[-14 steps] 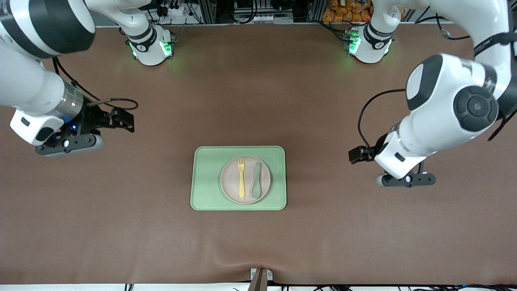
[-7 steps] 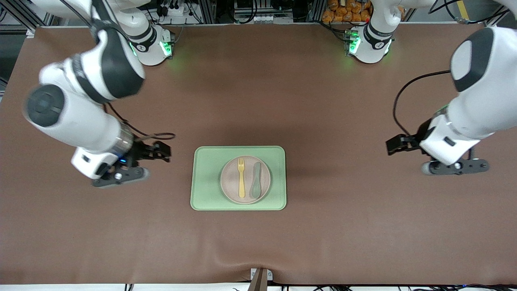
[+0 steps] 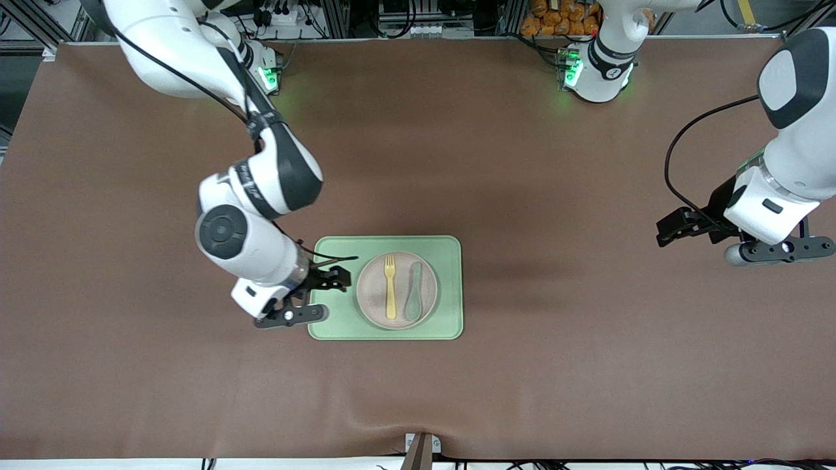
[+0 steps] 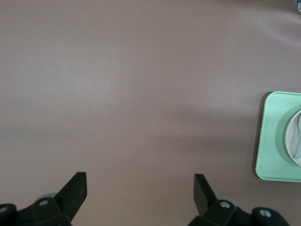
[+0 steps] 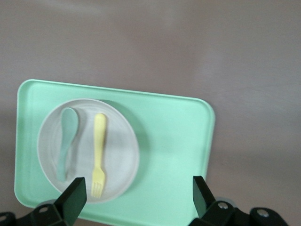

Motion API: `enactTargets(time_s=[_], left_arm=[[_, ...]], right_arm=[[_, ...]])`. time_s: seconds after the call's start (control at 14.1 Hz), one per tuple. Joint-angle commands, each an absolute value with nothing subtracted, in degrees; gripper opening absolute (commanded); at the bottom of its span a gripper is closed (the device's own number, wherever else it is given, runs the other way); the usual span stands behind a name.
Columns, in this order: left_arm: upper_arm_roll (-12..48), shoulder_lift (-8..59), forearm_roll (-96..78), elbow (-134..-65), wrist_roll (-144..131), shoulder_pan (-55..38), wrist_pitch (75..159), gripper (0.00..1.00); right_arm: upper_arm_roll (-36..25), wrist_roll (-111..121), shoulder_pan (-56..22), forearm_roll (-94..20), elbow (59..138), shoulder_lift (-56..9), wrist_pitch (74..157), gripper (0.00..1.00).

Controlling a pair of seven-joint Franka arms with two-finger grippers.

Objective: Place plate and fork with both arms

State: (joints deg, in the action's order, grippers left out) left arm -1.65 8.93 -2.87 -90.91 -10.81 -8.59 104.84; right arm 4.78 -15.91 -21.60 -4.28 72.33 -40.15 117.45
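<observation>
Front view: we see a rectangular light-green tray [image 3: 333, 307] lying flat on the brown table cover [image 3: 457, 163], about midway between the two arms' ends of the table.
Plate: the round, flat, pale beige-pink matte plate [image 3: 372, 287] rests on the tray, set toward the left arm's end of it and inside its rim.
Fork: the small pale-yellow plastic fork [image 3: 390, 287] lies flat on the plate, tines pointing toward the robots' bases.
Spoon: a muted teal-green spoon [image 3: 414, 291] lies on the plate just beside the fork, toward the left arm's end, its bowl nearer to the front camera.
Right gripper: we find the black right gripper [image 3: 292, 316] hanging over the tray's edge at the right arm's end of the table, close to the corner nearer the front camera.
Right jaws: in the right wrist view we see the two black fingertips [image 5: 75, 195] spread wide, nothing between them, with the tray [image 5: 178, 141], plate [image 5: 120, 146], fork [image 5: 98, 155] and spoon [image 5: 67, 141] all below.
Left gripper: the black left gripper [image 3: 777, 250] hangs over bare table cover at the left arm's end, well apart from the tray.
Left jaws: the left wrist view shows its fingertips [image 4: 75, 188] wide apart and empty, with a corner of the tray [image 4: 270, 141] at the frame's edge.
</observation>
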Motion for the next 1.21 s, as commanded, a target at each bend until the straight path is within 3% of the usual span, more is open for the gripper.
enactTargets(time_s=[0.0, 0.21, 0.5, 0.85, 1.14], left_arm=[[-1.0, 5.5, -1.8, -93.3, -10.5, -8.2, 105.6, 1.00], [-0.9, 6.0, -1.8, -93.3, -10.4, -8.3, 106.0, 1.00], [-1.3, 5.6, -1.7, -93.3, -9.9, -6.0, 105.3, 1.00], [-0.4, 3.0, 3.8, -94.0, -10.7, -5.5, 101.7, 1.00], [-0.3, 1.1, 3.8, -94.5, -10.7, -5.3, 101.4, 1.00]], right_arm=[[4.5, -17.2, -23.4, -4.7, 65.7, -48.0, 120.5, 0.99], [4.3, -21.6, -26.6, -4.5, 65.6, -50.9, 123.7, 0.97], [1.8, -22.8, -31.2, -2.3, 65.2, -53.6, 125.0, 0.75], [1.8, -22.9, -31.7, -0.5, 65.8, -54.5, 125.0, 0.71], [1.8, -22.9, -32.2, -0.3, 66.4, -54.9, 125.2, 0.55]])
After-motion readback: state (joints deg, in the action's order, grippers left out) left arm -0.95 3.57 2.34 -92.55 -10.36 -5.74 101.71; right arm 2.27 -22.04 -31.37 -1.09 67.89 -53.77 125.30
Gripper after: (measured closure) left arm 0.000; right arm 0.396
